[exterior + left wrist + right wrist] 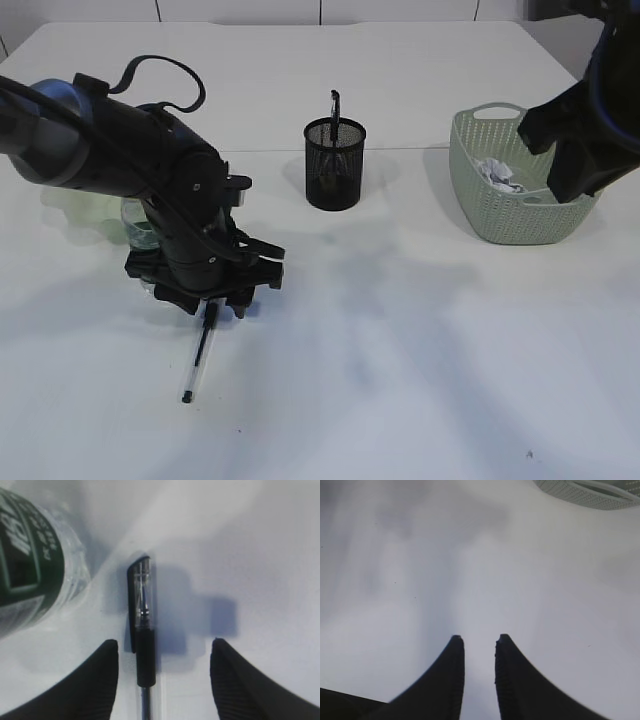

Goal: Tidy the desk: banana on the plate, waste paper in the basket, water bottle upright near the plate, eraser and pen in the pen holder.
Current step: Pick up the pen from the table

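White table (400, 330) under everything. Your left arm hides most of water bottle (30, 565); its cap end is cut off. Pen (142, 630) lies flat between fingers of left pincer (162, 680), jaws spread, not touching it. Right pincer (479, 680) above bare table, narrow gap, grasping nothing. Basket (520, 215) holds waste paper (500, 175).

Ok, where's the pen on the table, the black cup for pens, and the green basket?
pen (199, 358): exterior view, middle of its clear barrel.
pen holder (335, 170): exterior view, front of the black mesh wall.
basket (500, 222): exterior view, its green front wall.
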Motion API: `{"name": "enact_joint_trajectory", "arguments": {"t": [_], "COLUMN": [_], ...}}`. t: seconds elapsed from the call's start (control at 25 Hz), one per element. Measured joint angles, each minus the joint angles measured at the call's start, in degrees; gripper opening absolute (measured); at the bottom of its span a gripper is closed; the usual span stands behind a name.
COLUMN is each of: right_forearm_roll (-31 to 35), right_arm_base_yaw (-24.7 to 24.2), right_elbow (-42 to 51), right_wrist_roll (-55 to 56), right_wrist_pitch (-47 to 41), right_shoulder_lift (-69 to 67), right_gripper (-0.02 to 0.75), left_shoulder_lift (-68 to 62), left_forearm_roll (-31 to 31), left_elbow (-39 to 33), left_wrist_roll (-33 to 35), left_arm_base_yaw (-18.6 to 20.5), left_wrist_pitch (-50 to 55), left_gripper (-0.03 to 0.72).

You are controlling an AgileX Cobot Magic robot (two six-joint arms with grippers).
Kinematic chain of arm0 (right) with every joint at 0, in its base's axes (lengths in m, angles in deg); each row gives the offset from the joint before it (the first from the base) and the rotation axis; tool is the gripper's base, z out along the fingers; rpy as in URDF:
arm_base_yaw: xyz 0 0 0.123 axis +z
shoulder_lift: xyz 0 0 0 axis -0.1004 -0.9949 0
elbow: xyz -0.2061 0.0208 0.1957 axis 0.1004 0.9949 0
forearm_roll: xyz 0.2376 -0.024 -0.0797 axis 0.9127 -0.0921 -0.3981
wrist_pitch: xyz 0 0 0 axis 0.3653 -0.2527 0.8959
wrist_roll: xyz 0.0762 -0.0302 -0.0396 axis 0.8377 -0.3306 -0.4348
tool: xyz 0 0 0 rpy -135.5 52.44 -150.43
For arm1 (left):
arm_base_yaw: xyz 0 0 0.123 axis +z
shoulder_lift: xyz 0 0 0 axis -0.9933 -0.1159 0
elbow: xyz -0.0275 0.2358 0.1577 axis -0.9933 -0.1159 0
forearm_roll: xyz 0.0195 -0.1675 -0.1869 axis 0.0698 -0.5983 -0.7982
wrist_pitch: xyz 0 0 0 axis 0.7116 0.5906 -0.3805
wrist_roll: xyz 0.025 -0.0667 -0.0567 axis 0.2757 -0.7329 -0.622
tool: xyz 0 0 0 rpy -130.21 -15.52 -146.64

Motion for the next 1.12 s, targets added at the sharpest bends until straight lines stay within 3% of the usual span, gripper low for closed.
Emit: {"name": "enact_joint_trajectory", "arguments": {"t": [0.48, 1.12], "right_forearm_roll": [0.0, 0.0], "right_arm_base_yaw": [0.0, 0.0], "right_elbow": [0.0, 0.0], "right_wrist_roll": [0.0, 0.0], "right_wrist_pitch": [0.0, 0.0], "right_shoulder_lift": [0.0, 0.0], "right_gripper": [0.171, 0.172], "left_shoulder_lift": [0.0, -0.1], "left_forearm_roll": [2.3, -0.5], "left_elbow": [0.0, 0.0], "left_wrist_roll": [2.4, 4.2], "left_arm_base_yaw": [0.1, 0.1], "left_wrist_pitch": [5.1, 2.6], "left_gripper": [0.401, 0.402]}}
